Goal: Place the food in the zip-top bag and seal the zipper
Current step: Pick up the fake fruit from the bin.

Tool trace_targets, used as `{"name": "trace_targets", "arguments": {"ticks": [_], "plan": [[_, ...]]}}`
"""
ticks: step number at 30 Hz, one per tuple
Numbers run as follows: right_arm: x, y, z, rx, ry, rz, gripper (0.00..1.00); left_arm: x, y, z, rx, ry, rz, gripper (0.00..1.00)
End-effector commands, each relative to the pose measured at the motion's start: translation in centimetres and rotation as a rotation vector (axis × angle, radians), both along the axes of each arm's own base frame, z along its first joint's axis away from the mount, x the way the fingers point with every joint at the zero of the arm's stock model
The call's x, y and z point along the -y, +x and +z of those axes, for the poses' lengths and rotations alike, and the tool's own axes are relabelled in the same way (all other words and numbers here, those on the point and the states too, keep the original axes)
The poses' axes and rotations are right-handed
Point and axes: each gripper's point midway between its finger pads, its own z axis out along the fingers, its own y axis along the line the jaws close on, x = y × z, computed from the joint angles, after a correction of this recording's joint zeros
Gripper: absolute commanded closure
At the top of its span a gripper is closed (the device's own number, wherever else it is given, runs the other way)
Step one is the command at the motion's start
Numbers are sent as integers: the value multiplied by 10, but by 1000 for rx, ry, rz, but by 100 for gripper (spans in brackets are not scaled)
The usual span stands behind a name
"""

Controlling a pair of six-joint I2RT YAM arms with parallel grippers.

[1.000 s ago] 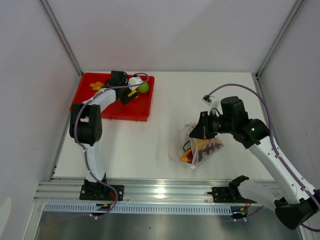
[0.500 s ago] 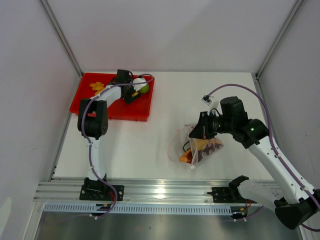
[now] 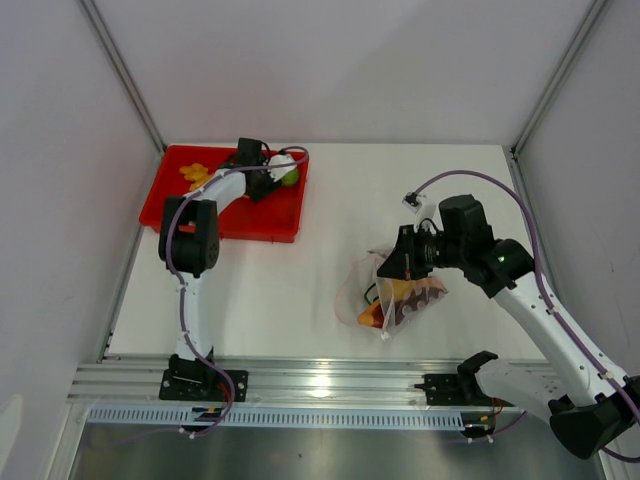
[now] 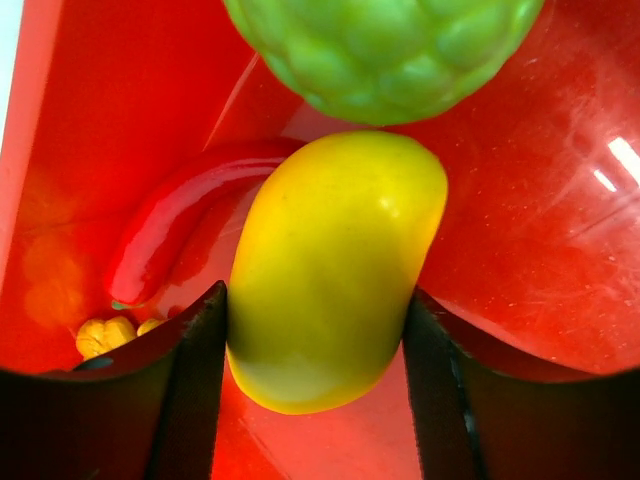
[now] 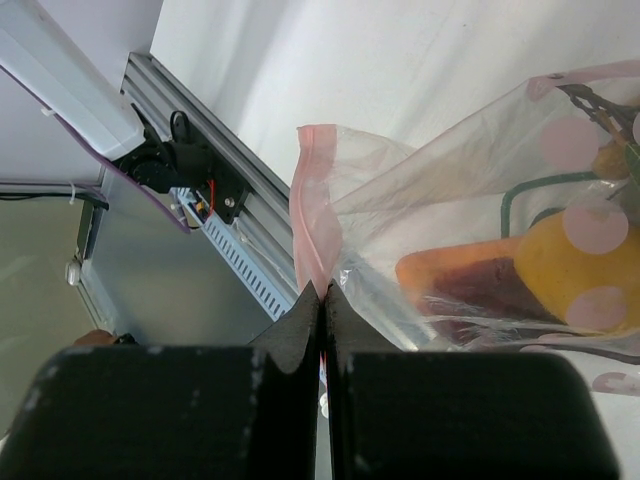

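Observation:
My left gripper [image 3: 266, 178] [image 4: 315, 300] is down in the red tray [image 3: 225, 222], its fingers pressed on both sides of a yellow mango [image 4: 340, 230] that rests on the tray floor. A green bumpy lime [image 4: 385, 50] [image 3: 289, 176] lies just beyond it. Small yellow-orange pieces [image 3: 193, 173] [image 4: 105, 335] lie at the tray's left. My right gripper [image 3: 388, 268] [image 5: 322, 292] is shut on the pink zipper strip [image 5: 312, 220] of the clear zip-top bag [image 3: 395, 295] [image 5: 450, 190], holding its mouth up. Inside the bag are an orange piece [image 5: 450, 268] and a yellow fruit [image 5: 575, 265].
A red chili [image 4: 180, 220] lies left of the mango in the tray [image 4: 540, 250]. The metal rail [image 3: 320, 380] runs along the table's near edge, close below the bag. White walls and frame posts close off the back and sides.
My left gripper has moved right and slightly back across the tray toward the green lime and closed round the mango. The right gripper and bag have hardly moved.

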Motion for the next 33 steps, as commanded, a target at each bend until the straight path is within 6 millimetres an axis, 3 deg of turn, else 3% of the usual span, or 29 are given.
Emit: {"name": "trace_targets", "arguments": {"ticks": [1, 5, 8, 9, 10, 12, 13, 15, 16, 19, 20, 23, 24, 25, 29, 30, 33], "plan": [[-3, 5, 14, 57, 31, 10, 100, -7, 1, 7, 22, 5, 38, 44], [0, 5, 14, 63, 26, -1, 100, -9, -7, 9, 61, -8, 71, 58], [-1, 5, 14, 62, 35, -3, 100, -13, -7, 36, 172, -25, 114, 74], [-1, 5, 13, 57, 37, -7, 100, -16, -20, 25, 153, -17, 125, 92], [-1, 4, 12, 55, 38, -5, 100, -18, -21, 45, 199, -21, 140, 99], [0, 5, 13, 57, 38, -10, 100, -26, -36, 46, 239, 11, 190, 99], [1, 6, 13, 62, 33, -17, 100, -25, -36, 77, 319, -13, 194, 100], [2, 9, 13, 63, 26, -31, 100, -25, -57, 75, 317, -34, 212, 99], [2, 11, 13, 65, 21, -36, 100, -26, -67, 92, 347, -56, 224, 99], [1, 16, 17, 74, 15, -44, 100, -25, -85, 111, 363, -143, 280, 99], [2, 20, 17, 79, 7, -57, 100, -22, -92, 135, 401, -212, 316, 99], [8, 26, 20, 104, -30, -85, 100, -2, -117, 152, 359, -328, 336, 99], [10, 28, 21, 112, -41, -95, 100, 7, -124, 175, 374, -377, 336, 99], [11, 29, 23, 119, -47, -100, 100, 19, -132, 178, 324, -421, 313, 99], [16, 31, 33, 143, -56, -127, 100, 59, -183, 208, 206, -606, 311, 99], [17, 31, 34, 143, -55, -130, 100, 74, -201, 229, 213, -681, 257, 100], [18, 28, 36, 134, -53, -128, 100, 121, -244, 252, 136, -877, 126, 99]]}}
